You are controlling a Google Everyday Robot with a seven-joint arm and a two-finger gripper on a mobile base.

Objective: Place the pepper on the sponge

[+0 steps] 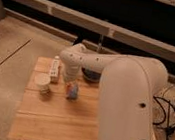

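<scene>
The blue sponge (73, 92) lies on the wooden table (56, 122), just right of a white cup. My gripper (71, 83) hangs at the end of the white arm (123, 91), directly over the sponge's near-left end. A small red-orange bit of the pepper (68, 87) shows at the gripper's tip, touching or just above the sponge. The arm hides the rest of the pepper.
A white cup (43, 83) stands left of the sponge, and a white bottle (55, 70) lies behind the cup. A dark bowl (91, 75) sits behind the arm. The bulky arm covers the table's right side. A dark wall with rails runs behind.
</scene>
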